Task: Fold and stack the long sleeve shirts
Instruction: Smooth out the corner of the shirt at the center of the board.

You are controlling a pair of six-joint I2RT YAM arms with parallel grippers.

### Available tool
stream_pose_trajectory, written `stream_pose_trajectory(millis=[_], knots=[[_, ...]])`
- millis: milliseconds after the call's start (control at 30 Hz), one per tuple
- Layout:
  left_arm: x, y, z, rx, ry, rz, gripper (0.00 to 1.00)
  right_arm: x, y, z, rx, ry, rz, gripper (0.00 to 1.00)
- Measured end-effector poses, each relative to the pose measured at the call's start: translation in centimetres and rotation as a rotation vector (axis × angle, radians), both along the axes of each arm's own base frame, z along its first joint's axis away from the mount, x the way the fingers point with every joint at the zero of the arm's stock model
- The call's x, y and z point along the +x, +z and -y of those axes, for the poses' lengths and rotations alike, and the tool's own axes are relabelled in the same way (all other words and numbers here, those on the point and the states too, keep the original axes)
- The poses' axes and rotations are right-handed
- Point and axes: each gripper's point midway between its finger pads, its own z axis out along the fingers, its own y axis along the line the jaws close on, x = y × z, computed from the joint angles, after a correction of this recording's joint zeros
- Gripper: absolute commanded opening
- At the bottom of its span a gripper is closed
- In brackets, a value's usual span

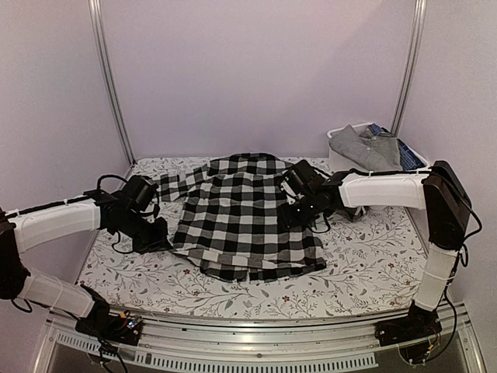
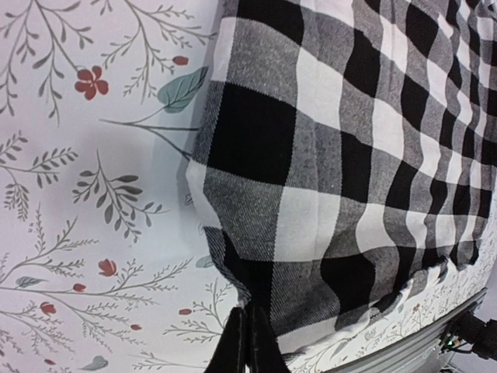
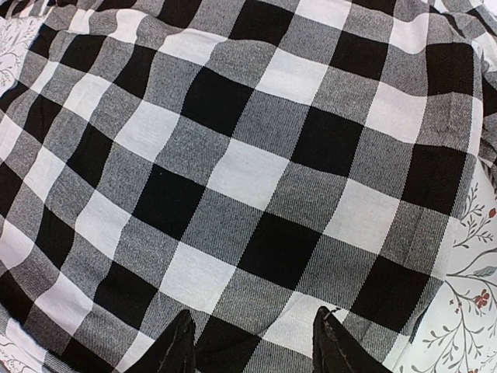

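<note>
1. Left gripper (image 2: 242,342) is clenched, its two fingers pressed flat together on the near-left edge of the checked shirt (image 2: 342,155). The cloth runs up and away to its right, and bare floral table cover (image 2: 93,194) lies to its left.
2. My right gripper (image 3: 256,350) is released, jaws standing apart and grasping nothing. It hangs over the shirt's right side, with checks filling everything ahead of the fingertips and a strip of cover off to its right.
3. Between my two grippers the shirt lies spread flat and not yet folded, with one sleeve trailing out beyond the left gripper.
4. Well beyond the right gripper, a white bin (image 1: 335,159) holds a grey shirt (image 1: 361,146) and a dark blue patterned one (image 1: 392,140). I judge the stack is not started.
5. My left pinch looks shallow, taking only a thin edge. A quick lift or drag could pull the cloth free and drop the fold halfway.
6. I cannot tell whether I caught both layers. If I have only one, pulling would peel it off the other and bunch the shirt.
7. If the left pulls alone while the right holds nothing, the whole shirt may slide and skew across the cover instead of folding.
8. If the right jaws close on flat cloth, they may pinch nothing.
</note>
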Motion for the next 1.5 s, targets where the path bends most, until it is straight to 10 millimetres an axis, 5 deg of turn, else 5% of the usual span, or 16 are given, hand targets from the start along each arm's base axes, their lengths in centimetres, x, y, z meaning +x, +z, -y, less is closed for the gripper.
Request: stream_pose_trajectory(millis=[133, 233, 300, 600, 867, 1033, 1267, 1500], knots=[[-1.5, -0.4, -0.7, 0.029, -0.001, -0.059, 0.06, 0.0, 0.0, -0.1, 0.005, 0.001, 0.003, 0.51], [-2.3, -0.4, -1.0, 0.042, -0.016, -0.091, 0.35, -0.1, -0.3, 0.1, -0.001, 0.001, -0.003, 0.51], [-2.5, 0.1, -0.8, 0.041, -0.034, -0.099, 0.41, -0.4, -0.9, 0.4, -0.012, 0.001, -0.012, 0.51], [1.2, 5.1, 2.3, -0.054, -0.124, 0.047, 0.37, -4.9, -3.8, 3.7, -0.034, -0.021, -0.126, 0.52], [6.9, -0.2, 6.6, -0.080, -0.195, 0.021, 0.33, -6.8, -2.8, 2.9, -0.007, -0.057, -0.145, 0.50], [8.9, -1.7, 8.1, -0.103, -0.211, 0.041, 0.34, -7.7, -3.3, 4.0, -0.057, -0.120, -0.162, 0.50], [8.9, -1.6, 4.8, -0.063, -0.141, 0.088, 0.35, -9.8, -4.8, 7.3, -0.133, -0.200, -0.202, 0.50], [7.2, -1.7, 1.6, -0.014, -0.085, 0.092, 0.38, -11.8, -5.8, 7.5, -0.156, -0.206, -0.237, 0.49]])
